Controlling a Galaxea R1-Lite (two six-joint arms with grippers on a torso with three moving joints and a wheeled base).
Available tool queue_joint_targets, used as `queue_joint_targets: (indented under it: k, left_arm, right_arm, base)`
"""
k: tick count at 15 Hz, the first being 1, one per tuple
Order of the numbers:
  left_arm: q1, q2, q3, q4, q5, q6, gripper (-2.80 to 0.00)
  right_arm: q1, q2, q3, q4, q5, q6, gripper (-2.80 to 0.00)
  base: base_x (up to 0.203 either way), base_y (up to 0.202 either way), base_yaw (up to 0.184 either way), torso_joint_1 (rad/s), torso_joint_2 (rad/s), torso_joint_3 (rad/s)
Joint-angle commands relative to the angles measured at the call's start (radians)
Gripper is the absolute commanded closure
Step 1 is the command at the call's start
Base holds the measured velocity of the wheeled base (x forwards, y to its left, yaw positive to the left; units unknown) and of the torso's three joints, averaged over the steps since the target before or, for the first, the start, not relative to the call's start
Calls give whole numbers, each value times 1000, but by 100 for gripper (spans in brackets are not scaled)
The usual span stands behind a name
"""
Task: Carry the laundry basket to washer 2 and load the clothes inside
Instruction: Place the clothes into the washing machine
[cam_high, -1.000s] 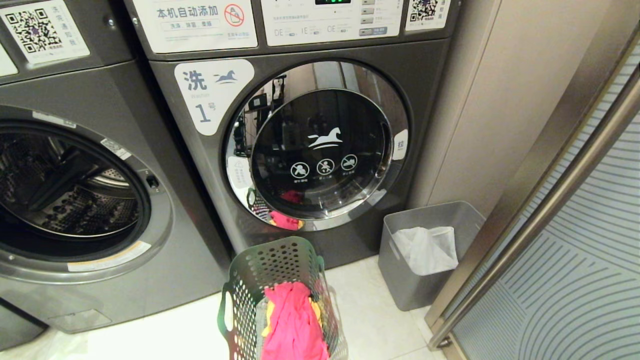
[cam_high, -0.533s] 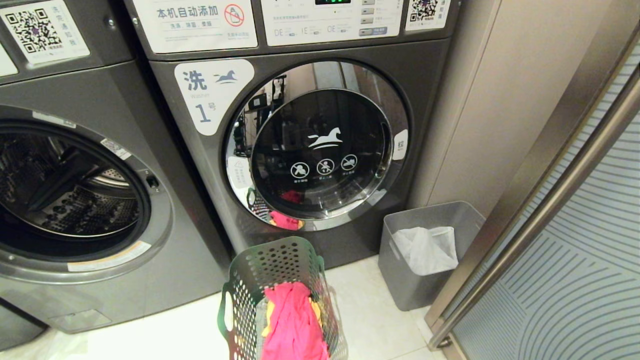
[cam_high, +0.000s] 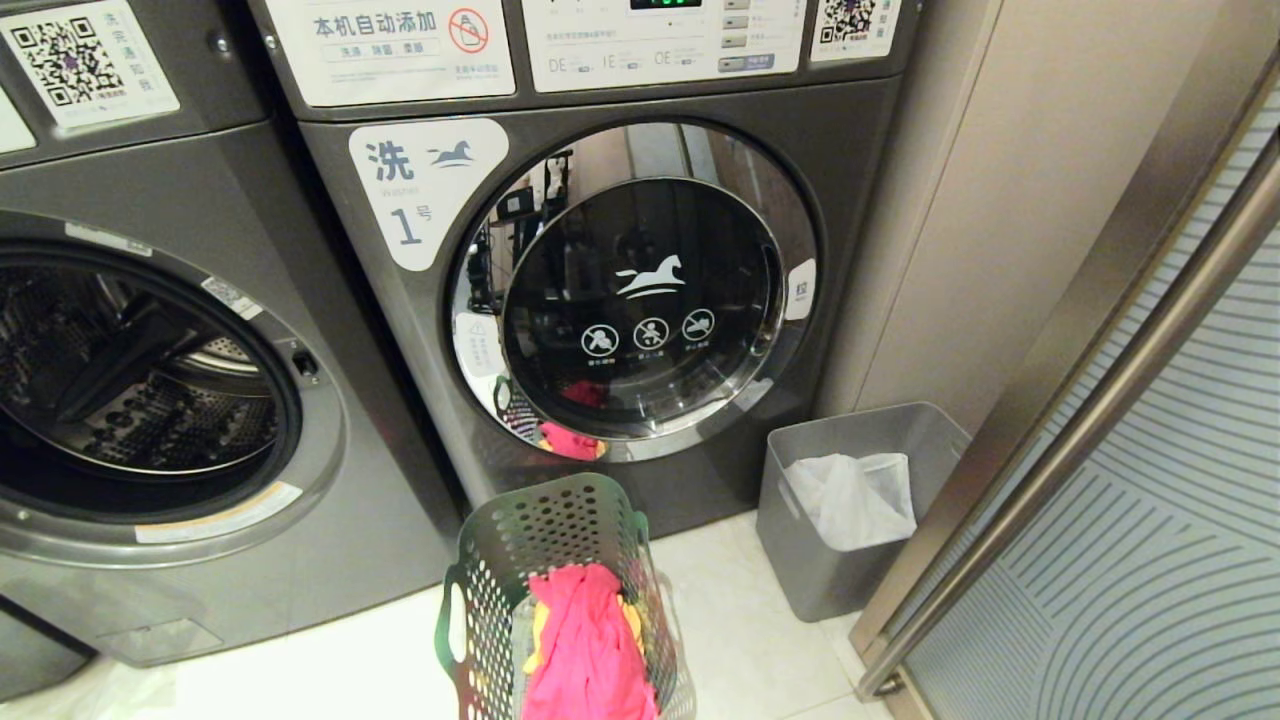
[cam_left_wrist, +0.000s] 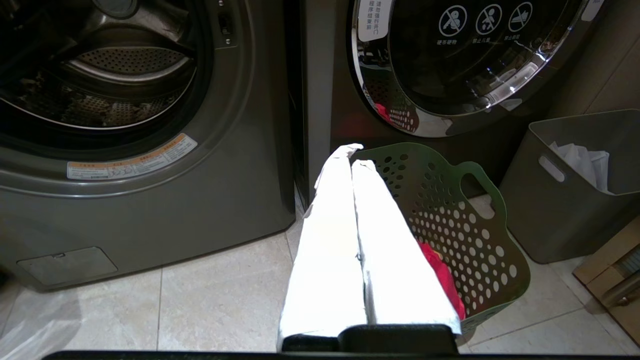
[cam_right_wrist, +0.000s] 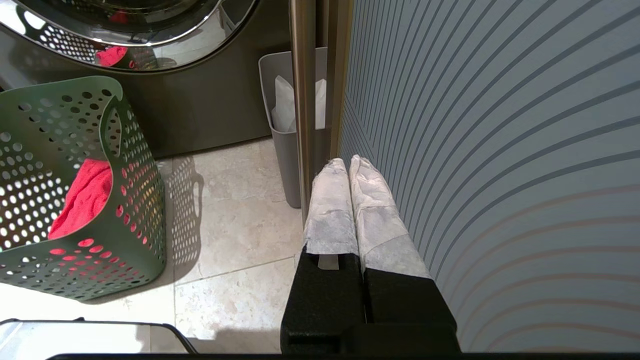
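Note:
The dark green laundry basket (cam_high: 495, 560) stands on the floor tiles in front of the closed washer 1 (cam_high: 640, 300). Inside lie the clothes: a pink-red garment (cam_high: 585, 640) on top and a yellow-orange one (cam_high: 538, 628) under its edge. My left gripper (cam_left_wrist: 352, 155) is shut and empty, held back short of the basket (cam_left_wrist: 450, 210). My right gripper (cam_right_wrist: 348, 162) is shut and empty beside the striped door, apart from the basket (cam_right_wrist: 125, 240). Left of washer 1 a machine (cam_high: 150, 370) has its drum open; its number is out of view.
A grey solid-walled bin (cam_high: 790, 560) holding a white sheet (cam_high: 850, 495) stands to the right of washer 1. A striped door panel with a long metal handle (cam_high: 1100, 400) closes in the right side. Pale floor tiles (cam_left_wrist: 200, 300) lie before the open machine.

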Motion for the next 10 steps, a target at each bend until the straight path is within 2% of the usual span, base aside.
queue_joint_targets:
  k: [1, 9, 10]
  left_arm:
    - [0, 2, 40, -1, 0, 0, 0]
    - [0, 2, 40, -1, 0, 0, 0]
    - [0, 2, 40, -1, 0, 0, 0]
  right_arm:
    - [0, 0, 1, 1, 0, 0, 0]
    - [0, 0, 1, 1, 0, 0, 0]
    - [-1, 0, 1, 1, 0, 1, 0]
  base:
    - [0, 0, 0, 0, 0, 0]
    - [0, 0, 0, 0, 0, 4]
    - [2, -4, 103, 7, 3, 2]
